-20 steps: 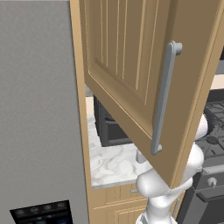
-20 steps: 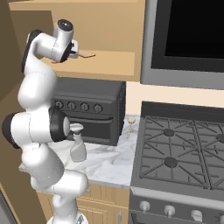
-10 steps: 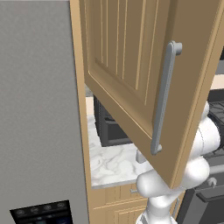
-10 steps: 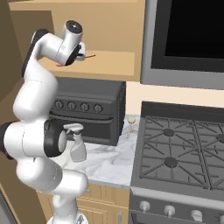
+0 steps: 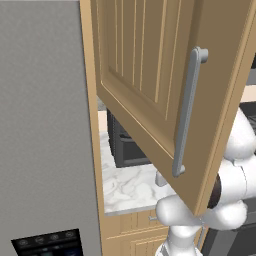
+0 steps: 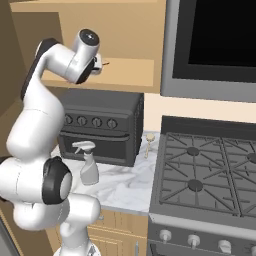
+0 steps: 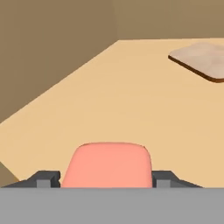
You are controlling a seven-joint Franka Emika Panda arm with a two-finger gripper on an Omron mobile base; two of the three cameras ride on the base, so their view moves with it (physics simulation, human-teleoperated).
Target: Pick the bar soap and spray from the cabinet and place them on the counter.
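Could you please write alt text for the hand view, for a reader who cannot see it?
A pink bar soap sits between the tool's two dark fingertips on the tan cabinet shelf. A flat wooden board lies farther back on the shelf.

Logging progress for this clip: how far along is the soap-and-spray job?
Done: the whitish-grey spray bottle stands on the white marble counter. In hand: the gripper brackets the salmon-pink bar soap, apparently gripped, inside the tan wooden cabinet. Left: carrying the soap to the counter.
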